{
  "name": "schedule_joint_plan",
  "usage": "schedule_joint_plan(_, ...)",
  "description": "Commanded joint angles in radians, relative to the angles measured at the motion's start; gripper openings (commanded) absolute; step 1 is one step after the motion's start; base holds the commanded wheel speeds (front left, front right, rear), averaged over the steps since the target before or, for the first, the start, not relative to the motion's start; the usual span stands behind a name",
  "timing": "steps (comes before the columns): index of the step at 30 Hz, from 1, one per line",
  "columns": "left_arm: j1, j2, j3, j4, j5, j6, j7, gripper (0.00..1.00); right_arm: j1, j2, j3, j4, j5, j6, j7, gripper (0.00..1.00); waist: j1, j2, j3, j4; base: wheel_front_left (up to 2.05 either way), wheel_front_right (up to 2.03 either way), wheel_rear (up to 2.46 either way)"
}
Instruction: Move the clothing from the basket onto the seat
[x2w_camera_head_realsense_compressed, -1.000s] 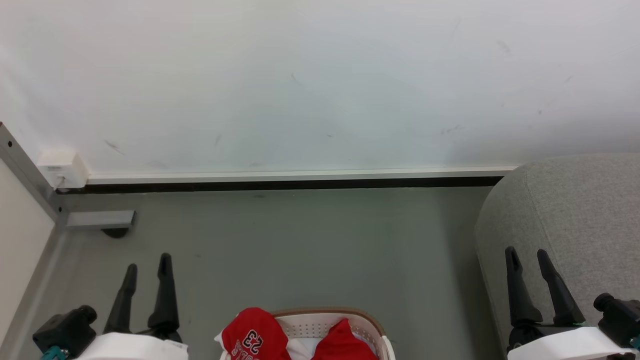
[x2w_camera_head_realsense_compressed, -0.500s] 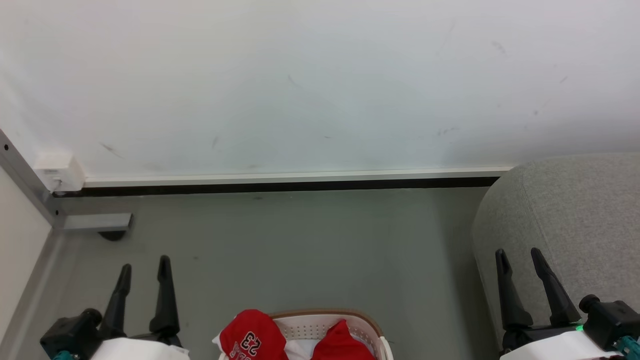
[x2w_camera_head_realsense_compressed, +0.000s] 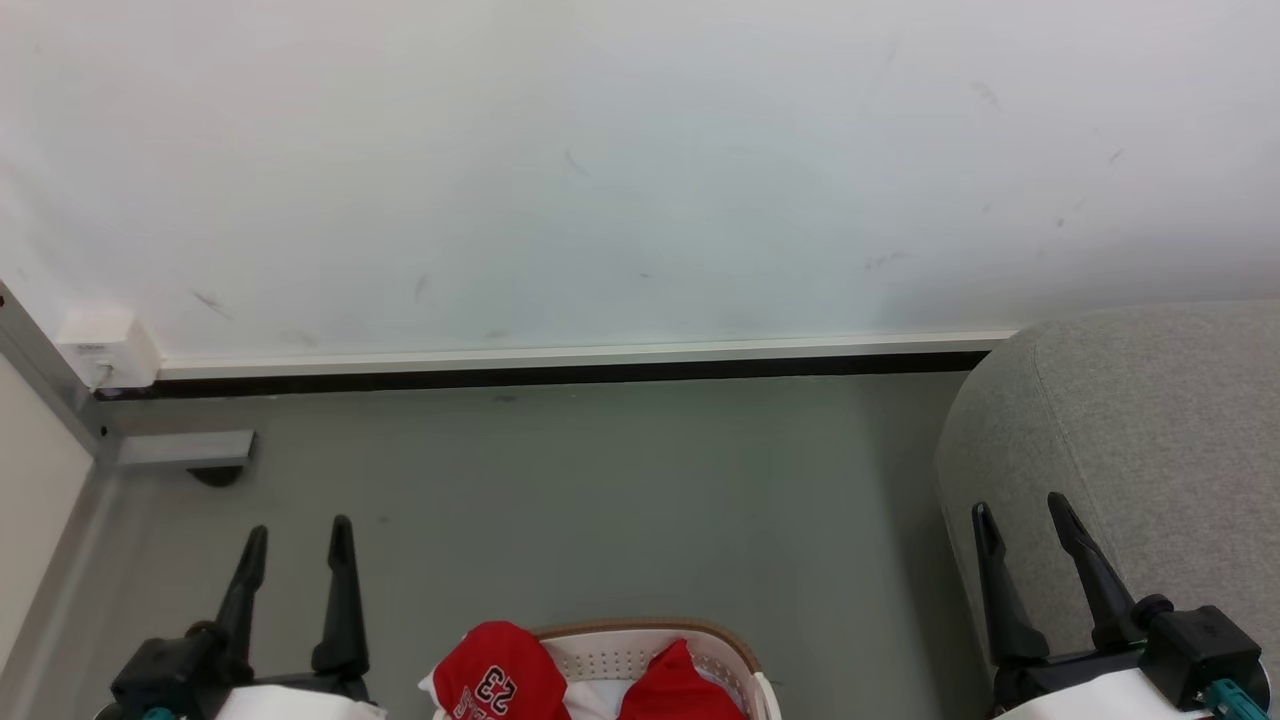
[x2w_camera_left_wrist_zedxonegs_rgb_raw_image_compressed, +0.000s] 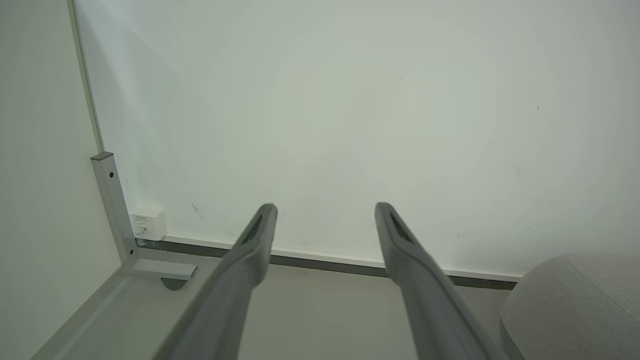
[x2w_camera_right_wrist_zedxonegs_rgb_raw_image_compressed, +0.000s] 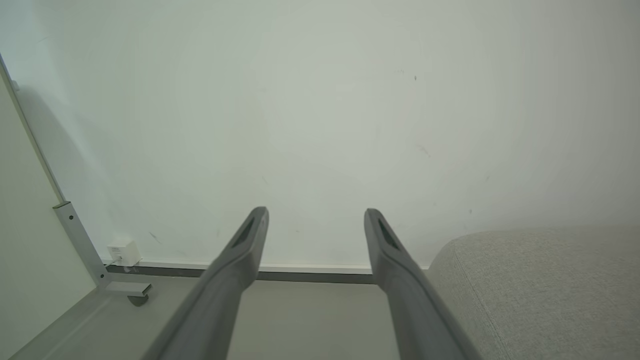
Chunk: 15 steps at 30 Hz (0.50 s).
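The red clothing (x2w_camera_head_realsense_compressed: 495, 675) with white "23" lettering heaps up in the white basket (x2w_camera_head_realsense_compressed: 640, 655) with a brown rim, at the head view's bottom centre. A second red fold (x2w_camera_head_realsense_compressed: 680, 690) lies beside it. The light grey seat (x2w_camera_head_realsense_compressed: 1140, 430) bulks at the right; its edge also appears in the left wrist view (x2w_camera_left_wrist_zedxonegs_rgb_raw_image_compressed: 575, 300) and the right wrist view (x2w_camera_right_wrist_zedxonegs_rgb_raw_image_compressed: 540, 285). My left gripper (x2w_camera_head_realsense_compressed: 298, 535) is open at the lower left, apart from the basket. My right gripper (x2w_camera_head_realsense_compressed: 1018, 512) is open in front of the seat. Both point at the wall, holding nothing (x2w_camera_left_wrist_zedxonegs_rgb_raw_image_compressed: 325, 207) (x2w_camera_right_wrist_zedxonegs_rgb_raw_image_compressed: 316, 212).
A white wall (x2w_camera_head_realsense_compressed: 640, 170) with a dark baseboard (x2w_camera_head_realsense_compressed: 560, 373) closes off the grey floor (x2w_camera_head_realsense_compressed: 620, 500) ahead. A metal post with a foot bracket (x2w_camera_head_realsense_compressed: 180, 450) and a small white box (x2w_camera_head_realsense_compressed: 105, 345) stand in the left corner. Pale cloth (x2w_camera_head_realsense_compressed: 590, 700) lies under the red fabric.
The camera has shifted, so the whole scene has slid left. Both grippers stay open; the right one has drifted left in the picture.
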Motion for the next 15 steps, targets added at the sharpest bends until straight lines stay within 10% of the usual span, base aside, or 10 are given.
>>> schedule_joint_plan(1, 0.003, 0.01, 0.0, -0.008, 0.033, 0.004, -0.008, 1.0, -0.007, 0.0, -0.001, -0.001, -0.025, -0.002, -0.009, 1.0, 0.0, 0.0, 0.0, 0.0, 0.0, 0.0, 0.0)
schedule_joint_plan(15, 0.015, 0.009, -0.005, -0.02, 0.124, 0.013, -0.033, 1.0, -0.009, 0.002, 0.008, -0.013, -0.116, -0.002, -0.034, 1.0, 0.0, 0.0, 0.003, -0.006, 0.0, 0.0, 0.0)
